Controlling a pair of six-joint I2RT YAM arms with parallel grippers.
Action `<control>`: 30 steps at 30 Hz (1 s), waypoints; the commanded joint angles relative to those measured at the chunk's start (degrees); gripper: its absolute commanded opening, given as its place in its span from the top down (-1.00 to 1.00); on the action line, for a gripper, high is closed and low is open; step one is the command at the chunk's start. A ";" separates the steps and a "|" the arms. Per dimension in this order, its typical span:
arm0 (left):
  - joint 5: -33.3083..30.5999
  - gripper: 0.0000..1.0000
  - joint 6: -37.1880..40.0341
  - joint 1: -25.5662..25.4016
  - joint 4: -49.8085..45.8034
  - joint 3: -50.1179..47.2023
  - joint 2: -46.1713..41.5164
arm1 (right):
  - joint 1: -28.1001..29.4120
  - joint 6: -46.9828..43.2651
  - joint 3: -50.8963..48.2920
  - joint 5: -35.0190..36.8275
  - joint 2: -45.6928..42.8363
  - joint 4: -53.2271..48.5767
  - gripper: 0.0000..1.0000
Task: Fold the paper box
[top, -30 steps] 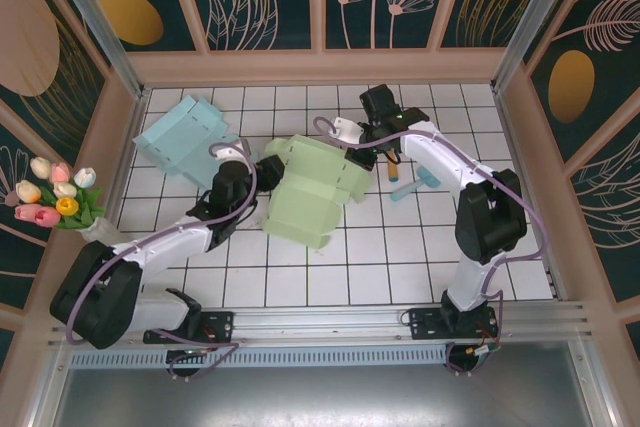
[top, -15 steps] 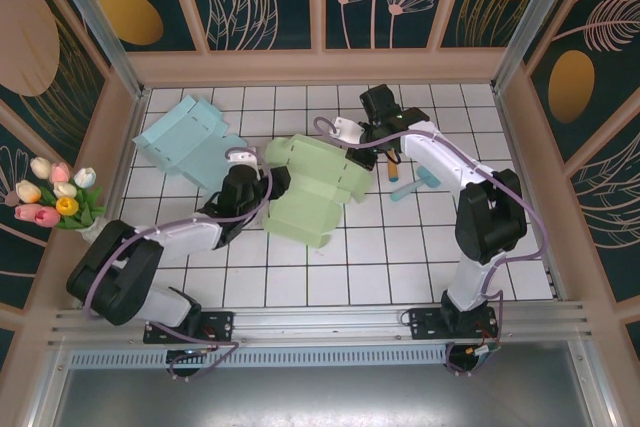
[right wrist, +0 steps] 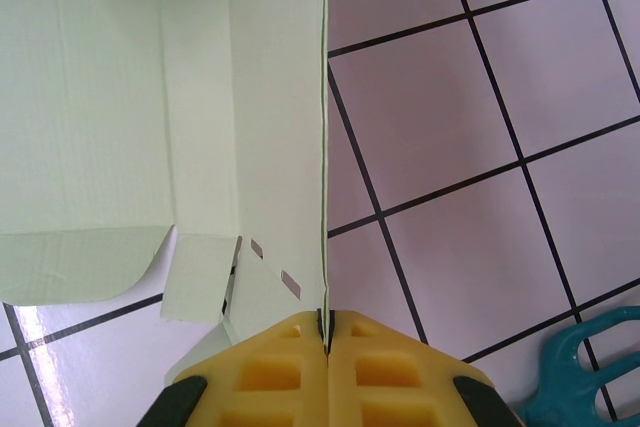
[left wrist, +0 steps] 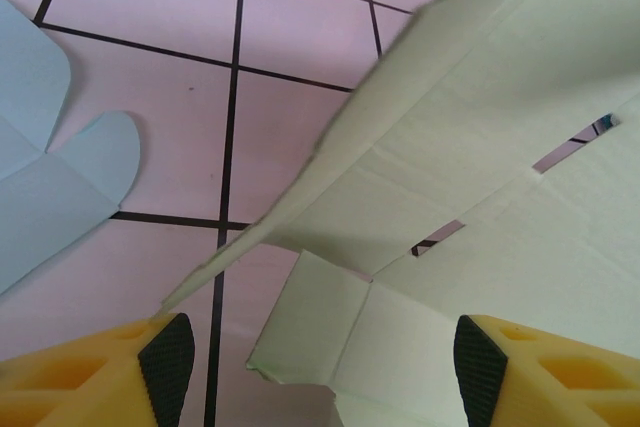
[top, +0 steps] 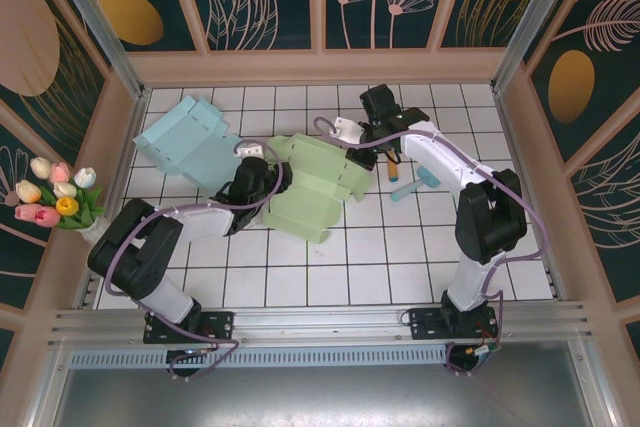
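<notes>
One edge of the green paper box [top: 312, 187] is pinched by the right gripper [right wrist: 326, 332]. The left gripper [left wrist: 322, 362] is held wide.

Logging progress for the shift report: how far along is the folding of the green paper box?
Early to midway. Done: the pale green paper box has one side panel raised, upright in the right wrist view. In hand: the right gripper is shut on that panel's edge; the left gripper is open around a lifted flap. Left: the box is open and sprawled, its slots empty.
</notes>
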 commanded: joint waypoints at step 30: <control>22.84 -0.15 2.24 0.20 15.12 -5.32 -4.46 | -0.69 -1.77 -2.36 0.17 -0.90 2.12 1.00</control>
